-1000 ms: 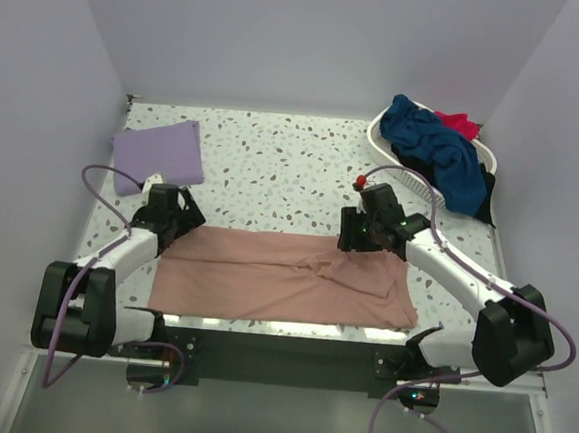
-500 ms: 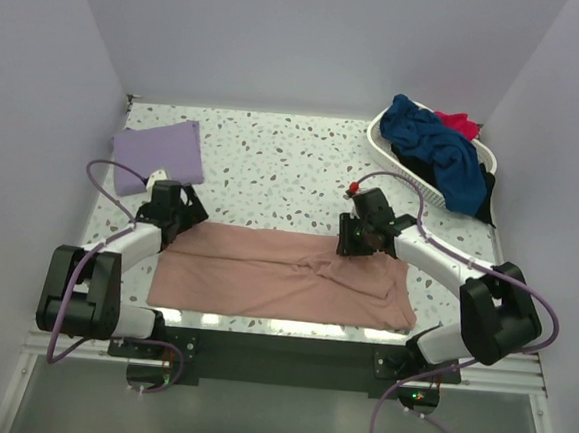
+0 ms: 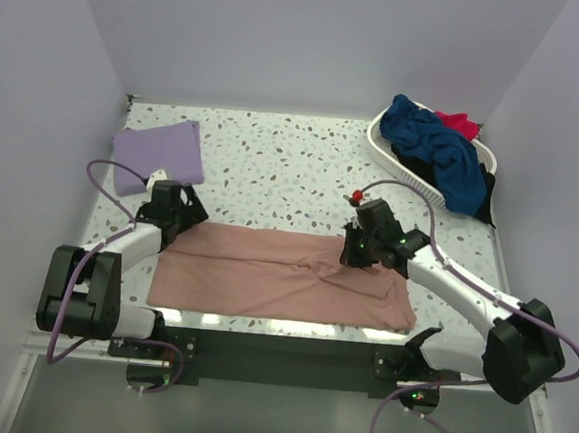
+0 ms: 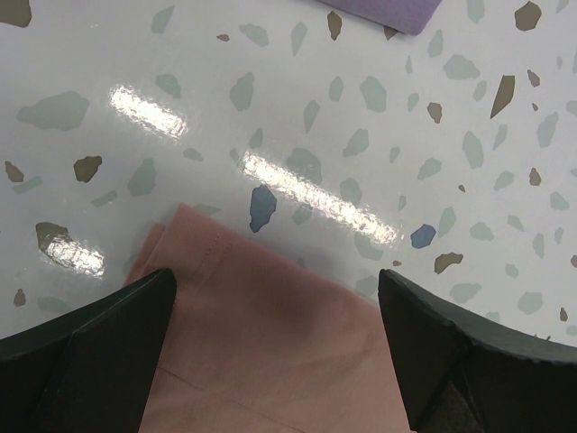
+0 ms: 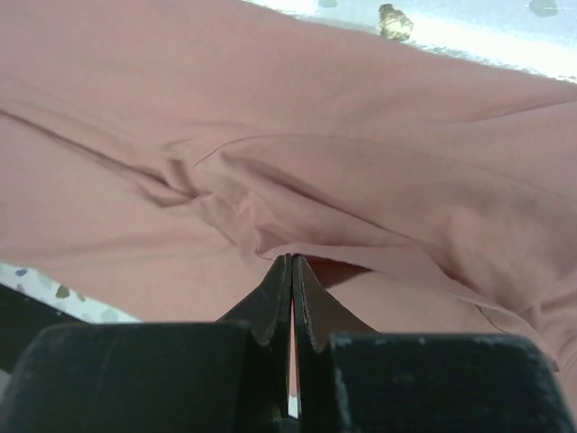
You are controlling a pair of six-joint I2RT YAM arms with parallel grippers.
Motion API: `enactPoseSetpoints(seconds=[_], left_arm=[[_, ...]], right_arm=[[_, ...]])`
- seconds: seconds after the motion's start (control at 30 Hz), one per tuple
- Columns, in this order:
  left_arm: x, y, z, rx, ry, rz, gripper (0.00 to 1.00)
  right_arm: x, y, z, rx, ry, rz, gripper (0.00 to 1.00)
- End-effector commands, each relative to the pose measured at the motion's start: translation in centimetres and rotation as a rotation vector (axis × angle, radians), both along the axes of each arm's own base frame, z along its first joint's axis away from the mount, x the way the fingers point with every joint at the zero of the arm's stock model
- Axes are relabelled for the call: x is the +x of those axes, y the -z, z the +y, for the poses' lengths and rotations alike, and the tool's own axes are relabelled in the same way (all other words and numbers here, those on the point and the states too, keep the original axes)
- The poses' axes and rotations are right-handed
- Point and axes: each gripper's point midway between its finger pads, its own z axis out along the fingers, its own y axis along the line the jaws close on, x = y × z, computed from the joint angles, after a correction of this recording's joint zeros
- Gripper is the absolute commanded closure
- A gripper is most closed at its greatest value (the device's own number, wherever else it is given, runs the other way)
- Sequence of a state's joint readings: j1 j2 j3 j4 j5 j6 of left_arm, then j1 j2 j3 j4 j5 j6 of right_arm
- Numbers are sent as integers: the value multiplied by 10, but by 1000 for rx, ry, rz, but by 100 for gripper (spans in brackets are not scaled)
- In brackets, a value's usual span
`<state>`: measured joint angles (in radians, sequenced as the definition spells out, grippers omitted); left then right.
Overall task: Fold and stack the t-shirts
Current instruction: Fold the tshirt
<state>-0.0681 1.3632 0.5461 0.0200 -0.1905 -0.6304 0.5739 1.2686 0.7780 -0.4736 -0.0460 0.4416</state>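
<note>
A dusty-pink t-shirt [image 3: 265, 275] lies folded into a long band across the near part of the table. My left gripper [image 3: 177, 208] stands open over its far-left corner; in the left wrist view both fingertips flank the pink cloth [image 4: 270, 361] without gripping it, gripper [image 4: 275, 289]. My right gripper [image 3: 355, 254] is in from the far edge of the shirt, right of centre. In the right wrist view the gripper [image 5: 291, 257] is shut, with a raised fold of the pink cloth [image 5: 361, 135] pinched at its tips. A folded lavender t-shirt [image 3: 157, 153] lies at the far left.
A white laundry basket [image 3: 380, 143] stands at the far right corner with a navy t-shirt [image 3: 435, 148], a red one [image 3: 457, 121] and a black one [image 3: 485, 187] hanging out of it. Walls close in the table on three sides.
My right gripper has closed onto the pink shirt and shifted slightly nearer. The left gripper has stayed open at the far-left corner.
</note>
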Motion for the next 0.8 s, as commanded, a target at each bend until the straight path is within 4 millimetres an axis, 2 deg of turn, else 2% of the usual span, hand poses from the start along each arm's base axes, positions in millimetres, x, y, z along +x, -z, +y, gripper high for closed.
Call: enactPoseSetpoints(seconds=[0.0, 0.1, 0.27, 0.6, 0.7, 0.73, 0.77], left_arm=[[1, -1, 2, 31, 14, -4, 0], [1, 0, 2, 33, 18, -1, 0], [0, 2, 2, 37, 29, 5, 0], [-3, 9, 1, 41, 43, 22, 0], [-3, 12, 1, 42, 47, 29, 0], [-4, 12, 1, 46, 50, 31, 0], [-3, 12, 1, 48, 50, 31, 0]], right_arm=[[-20, -15, 3, 47, 25, 0, 100], [-34, -18, 4, 57, 29, 7, 100], [-56, -4, 4, 43, 37, 50, 100], [-85, 0, 24, 64, 20, 69, 100], [-98, 4, 32, 57, 3, 91, 87], [-100, 5, 35, 57, 11, 94, 76], [-108, 6, 39, 53, -14, 99, 72]])
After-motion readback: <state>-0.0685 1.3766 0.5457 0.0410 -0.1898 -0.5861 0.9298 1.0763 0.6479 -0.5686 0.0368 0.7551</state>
